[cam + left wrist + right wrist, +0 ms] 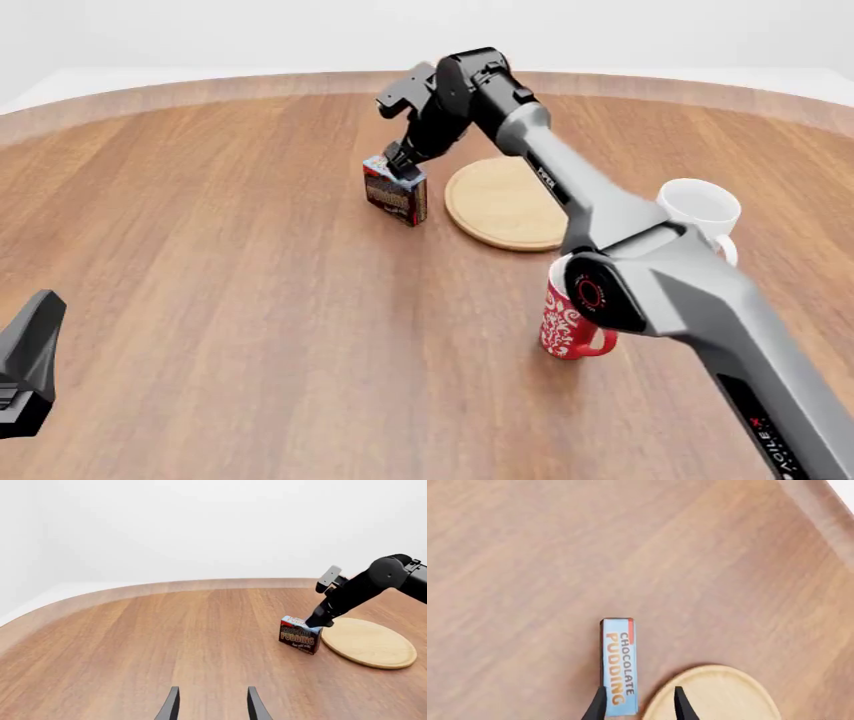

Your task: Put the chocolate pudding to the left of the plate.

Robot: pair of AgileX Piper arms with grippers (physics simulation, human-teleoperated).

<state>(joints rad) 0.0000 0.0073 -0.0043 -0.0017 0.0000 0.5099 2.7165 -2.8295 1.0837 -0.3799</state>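
The chocolate pudding [395, 195] is a small dark brown carton with orange lettering and a blue top band. It stands upright on the table just left of the plate [510, 205], a flat light-wood disc. My right gripper [404, 166] is right over the carton's top. In the right wrist view the fingers [602, 702] are spread wider than the carton [619, 665], which sits near one finger beside the plate [714, 695]. My left gripper [212, 692] is open and empty, far from the carton [300, 635] and plate [369, 643].
A white mug [698, 209] stands right of the plate, and a red patterned mug [571, 318] stands nearer, beside the right arm's base link. The left arm's end [27, 360] shows at the near left. The table's curved far edge [267, 88] runs behind.
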